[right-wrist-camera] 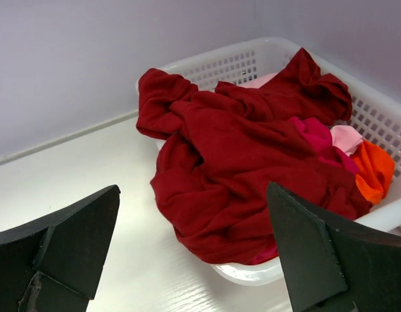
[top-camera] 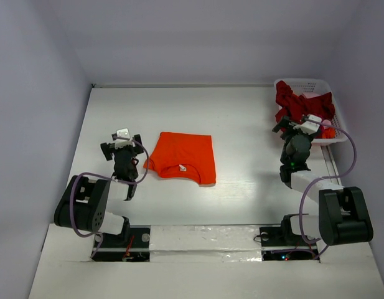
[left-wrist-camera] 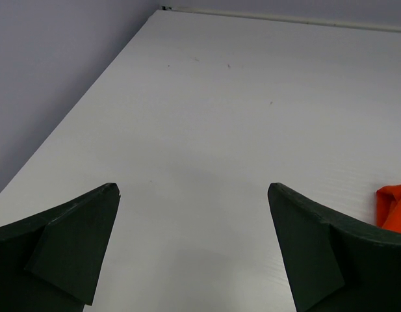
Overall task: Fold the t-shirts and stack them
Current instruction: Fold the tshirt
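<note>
Left end effector released, jaws wide, over bare worktop. Right end effector also released, nothing held, hovering at the near edge of the basket. Orange t-shirt lies partly folded mid-worktop, just right of the left arm, white neck label at its near edge. Basket sits far right corner: dark red t-shirt crumpled on top, spilling over the rim. The right wrist view shows pink cloth and orange cloth underneath. Left wrist view catches just an orange corner.
</note>
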`<state>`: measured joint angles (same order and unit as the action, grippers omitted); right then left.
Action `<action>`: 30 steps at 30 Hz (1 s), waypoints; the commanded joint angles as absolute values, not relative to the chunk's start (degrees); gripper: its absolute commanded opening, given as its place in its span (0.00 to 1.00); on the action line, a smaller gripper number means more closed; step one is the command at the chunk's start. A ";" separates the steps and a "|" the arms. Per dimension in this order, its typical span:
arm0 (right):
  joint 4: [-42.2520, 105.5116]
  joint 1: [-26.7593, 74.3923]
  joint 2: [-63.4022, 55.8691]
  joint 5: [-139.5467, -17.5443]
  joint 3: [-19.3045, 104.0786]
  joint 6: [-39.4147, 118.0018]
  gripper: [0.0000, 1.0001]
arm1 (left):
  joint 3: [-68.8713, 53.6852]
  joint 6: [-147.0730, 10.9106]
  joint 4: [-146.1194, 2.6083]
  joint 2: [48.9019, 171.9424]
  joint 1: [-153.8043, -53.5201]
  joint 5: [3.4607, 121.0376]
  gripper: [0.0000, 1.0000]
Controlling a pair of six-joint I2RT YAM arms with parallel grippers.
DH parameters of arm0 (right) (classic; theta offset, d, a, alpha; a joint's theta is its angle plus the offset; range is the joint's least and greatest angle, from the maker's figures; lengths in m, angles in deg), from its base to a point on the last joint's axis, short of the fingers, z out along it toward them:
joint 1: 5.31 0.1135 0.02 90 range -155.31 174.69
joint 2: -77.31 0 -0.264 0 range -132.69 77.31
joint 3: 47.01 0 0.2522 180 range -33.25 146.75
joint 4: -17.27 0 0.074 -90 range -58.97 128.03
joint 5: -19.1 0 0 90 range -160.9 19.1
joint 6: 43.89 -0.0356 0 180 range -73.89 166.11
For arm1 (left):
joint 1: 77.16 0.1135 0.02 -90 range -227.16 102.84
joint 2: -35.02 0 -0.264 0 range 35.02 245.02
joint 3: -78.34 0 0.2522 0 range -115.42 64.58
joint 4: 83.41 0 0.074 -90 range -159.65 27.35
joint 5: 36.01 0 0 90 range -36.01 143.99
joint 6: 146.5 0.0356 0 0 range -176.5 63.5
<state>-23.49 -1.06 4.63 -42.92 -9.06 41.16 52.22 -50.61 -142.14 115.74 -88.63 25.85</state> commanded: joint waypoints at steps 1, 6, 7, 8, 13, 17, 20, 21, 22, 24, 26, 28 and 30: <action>-29.87 -1.53 5.68 -44.09 -7.84 40.84 1.00 | 53.50 -51.40 -160.09 115.00 -88.15 27.36 0.99; -32.59 -2.06 6.74 -43.57 -9.69 40.48 1.00 | 55.61 -52.37 -163.51 114.38 -88.15 25.43 0.99; -33.12 -2.06 6.91 -43.31 -10.39 40.40 1.00 | 55.96 -52.28 -164.04 114.56 -88.15 25.42 0.99; -33.56 -2.06 7.17 -43.13 -10.66 40.31 1.00 | 55.79 -52.20 -164.22 114.73 -88.15 25.34 0.99; -32.33 -2.06 6.47 -43.04 -9.60 40.40 1.00 | 55.35 -52.19 -163.26 114.73 -88.15 25.51 0.99; -32.42 -2.06 6.30 -42.96 -9.43 40.57 1.00 | 55.44 -52.11 -163.52 114.82 -88.15 25.51 0.99; -31.81 -2.06 6.21 -43.13 -9.17 40.57 1.00 | 55.44 -52.19 -163.52 114.82 -88.15 25.51 0.99; -31.37 -2.06 6.12 -43.48 -8.56 40.66 1.00 | 55.35 -52.19 -163.43 114.82 -88.15 25.60 0.99; -30.06 -2.06 5.95 -43.40 -8.03 40.57 1.00 | 55.26 -52.19 -163.26 114.99 -88.15 25.69 0.99; -28.82 -2.06 5.33 -43.13 -7.06 40.57 1.00 | 55.08 -52.28 -163.08 114.91 -87.62 25.69 0.99; -30.83 -2.06 6.82 -41.56 -8.98 39.52 1.00 | 55.52 -52.37 -163.25 114.64 -87.62 25.60 0.99; -31.81 -2.06 7.26 -40.14 -9.95 38.55 1.00 | 55.70 -53.07 -163.87 114.64 -87.62 23.68 0.99; -26.84 -2.75 6.83 -35.09 -8.30 35.59 1.00 | 54.82 -54.30 -162.13 114.82 -87.62 21.12 0.99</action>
